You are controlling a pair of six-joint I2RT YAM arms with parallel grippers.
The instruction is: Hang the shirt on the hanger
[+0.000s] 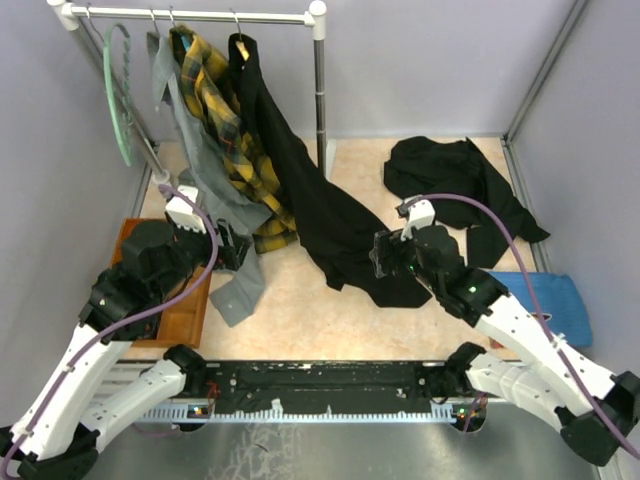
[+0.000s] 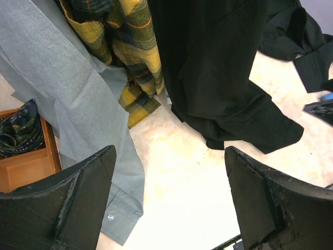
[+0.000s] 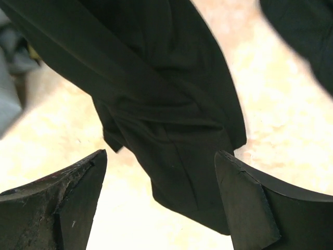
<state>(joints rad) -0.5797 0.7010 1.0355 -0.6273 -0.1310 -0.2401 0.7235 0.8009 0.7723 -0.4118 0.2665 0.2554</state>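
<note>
A large, plain black long-sleeved shirt of soft fabric [image 1: 300, 190] hung from the white-and-silver clothes rail [image 1: 200, 14] on a slim yellow hanger [image 1: 241, 46]. The hanger's silver hook sat over the rail towards its right end. The black shirt [image 2: 218, 67] fell from the rail in a long slant to the right, and its lower end lay crumpled on the pale desk [image 1: 300, 310].

Just left of it on the rail hung a yellow-and-black plaid shirt [image 1: 225, 110], then a grey woven shirt [image 1: 200, 170]. A pale green hanger [image 1: 115, 100] hung at the rail's left end. A second black garment [image 1: 460, 185] lay in a heap on the desk, well to the right of the rail.

The left gripper [image 1: 235, 247] stood below the rail beside the grey shirt's trailing end, released, its fingers spread wide with nothing between them. The right gripper [image 1: 383, 255] stood just beside the black shirt's lower end. It was released as well, with the fabric [image 3: 166, 104] lying beyond its parted fingers, ungripped.
</note>
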